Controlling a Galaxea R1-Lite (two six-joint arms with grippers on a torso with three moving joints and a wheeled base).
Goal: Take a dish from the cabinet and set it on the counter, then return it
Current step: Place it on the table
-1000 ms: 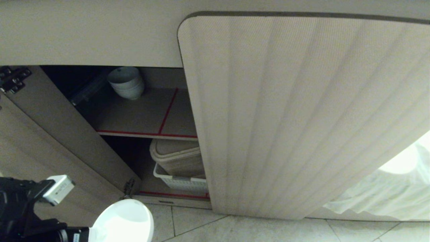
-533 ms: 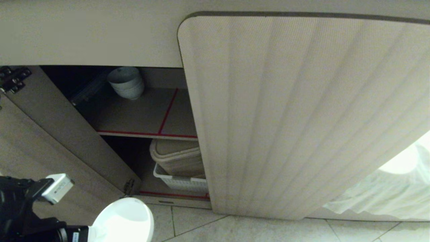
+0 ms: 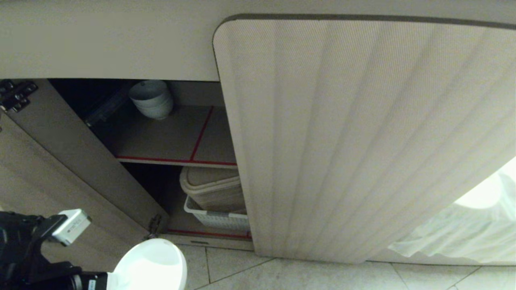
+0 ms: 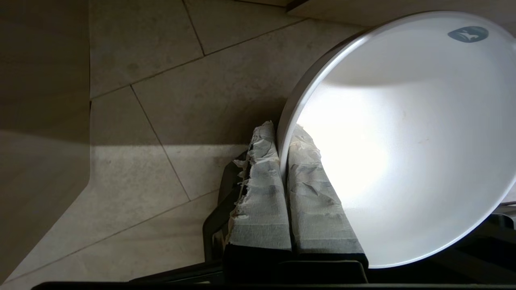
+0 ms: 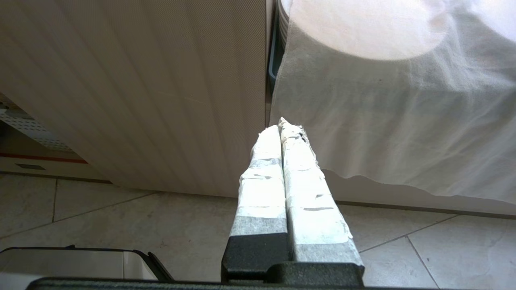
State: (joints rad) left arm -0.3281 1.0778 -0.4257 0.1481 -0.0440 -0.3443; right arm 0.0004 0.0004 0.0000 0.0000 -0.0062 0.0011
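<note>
Nothing much moved since the earlier frame: left gripper (image 4: 282, 139) stays low at the head view's bottom left, over the floor tiles (image 3: 322, 278) in front of the open cabinet (image 3: 80, 161), jaws still pinching the rim of the dish (image 3: 149, 264), one finger inside, one outside. Dish is tipped, out of the cabinet and off any shelf. Stack of bowls (image 3: 152, 98) sits on the upper shelf (image 3: 169, 137); white basket (image 3: 215, 219) below. Right gripper (image 5: 282, 133) parked near the fluted door (image 5: 141, 88), jaws pressed together, holding nothing.
</note>
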